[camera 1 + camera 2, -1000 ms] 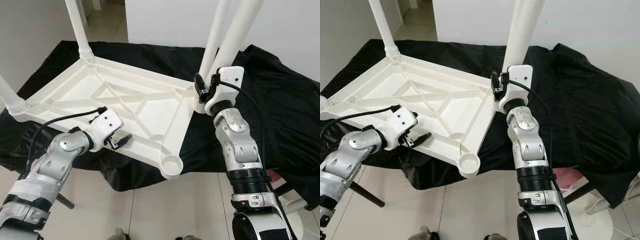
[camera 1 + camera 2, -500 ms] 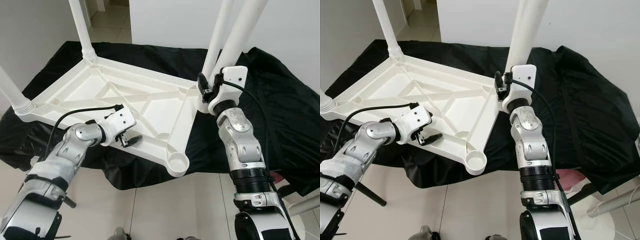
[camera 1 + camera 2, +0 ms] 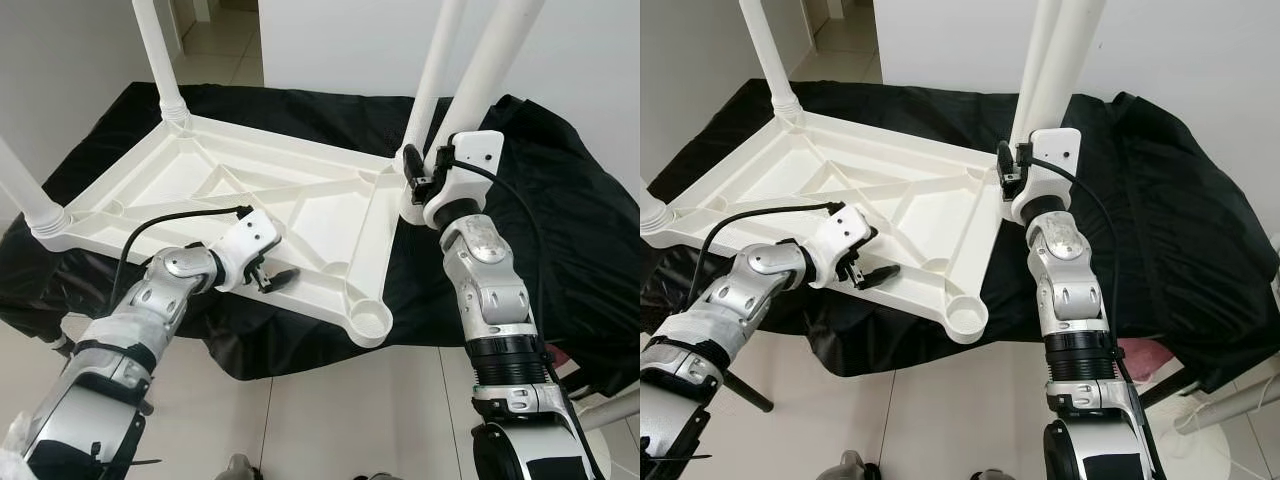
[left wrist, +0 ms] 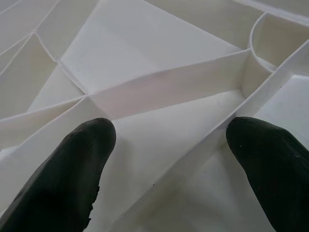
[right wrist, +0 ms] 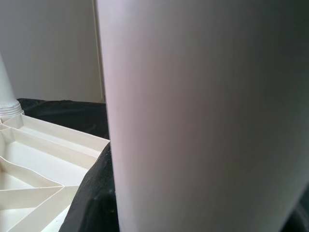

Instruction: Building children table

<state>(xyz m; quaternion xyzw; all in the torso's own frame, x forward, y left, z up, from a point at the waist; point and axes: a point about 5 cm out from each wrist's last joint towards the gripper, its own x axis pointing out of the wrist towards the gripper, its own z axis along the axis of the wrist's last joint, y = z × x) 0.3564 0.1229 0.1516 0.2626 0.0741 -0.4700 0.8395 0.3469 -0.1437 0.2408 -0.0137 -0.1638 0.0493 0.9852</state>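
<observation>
Left eye view: upturned tabletop on the draped surface. Right end effector grips the loose leg; I'd keep it plumb toward the empty near-corner socket. Left end effector, open, steadies the near edge.

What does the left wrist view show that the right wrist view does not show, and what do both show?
Left wrist view alone: two black fingers of the left end effector, spread apart over a rib of the white tabletop's underside. Right wrist view alone: a white table leg very close to the camera, the black cloth and another leg's base. Both: the tabletop's ribbed underside.
</observation>
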